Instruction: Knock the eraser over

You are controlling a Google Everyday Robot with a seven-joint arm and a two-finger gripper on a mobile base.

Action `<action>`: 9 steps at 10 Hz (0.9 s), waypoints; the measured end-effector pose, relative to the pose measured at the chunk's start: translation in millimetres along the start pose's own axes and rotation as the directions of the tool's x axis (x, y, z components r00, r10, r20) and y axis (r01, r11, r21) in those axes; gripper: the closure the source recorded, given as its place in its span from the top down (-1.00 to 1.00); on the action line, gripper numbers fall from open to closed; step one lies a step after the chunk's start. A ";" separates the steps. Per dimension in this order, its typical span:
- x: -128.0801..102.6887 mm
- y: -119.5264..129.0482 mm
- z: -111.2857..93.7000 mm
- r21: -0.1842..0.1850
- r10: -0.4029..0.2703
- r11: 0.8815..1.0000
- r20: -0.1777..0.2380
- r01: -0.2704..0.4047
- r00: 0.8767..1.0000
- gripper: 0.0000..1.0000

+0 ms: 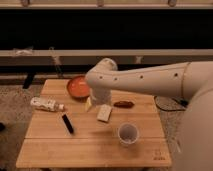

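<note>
The eraser (pixel 104 113) is a pale rectangular block near the middle of the wooden table (pixel 90 150). It lies flat. My white arm reaches in from the right and bends down over the table's far middle. The gripper (pixel 99 102) is at its lower end, just behind and left of the eraser, well above it and mostly hidden by the arm.
An orange bowl (pixel 77 86) sits at the back left. A bottle (pixel 46 104) lies on its side at the left edge. A black marker (pixel 67 123) lies left of the eraser. A white cup (pixel 128 134) stands front right. A reddish-brown object (pixel 123 104) lies right of the gripper.
</note>
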 end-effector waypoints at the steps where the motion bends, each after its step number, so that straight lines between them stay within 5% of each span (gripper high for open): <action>1: -0.9 23.7 1.2 -0.015 -0.040 0.999 -0.009 0.040 0.999 0.60; 4: 15.5 103.2 4.3 -0.067 -0.195 0.979 -0.039 0.192 0.980 0.60; 6: 24.6 131.8 15.7 -0.077 -0.278 0.959 -0.061 0.273 0.959 0.60; 9: 22.7 147.8 47.9 -0.035 -0.335 0.942 -0.079 0.333 0.939 0.60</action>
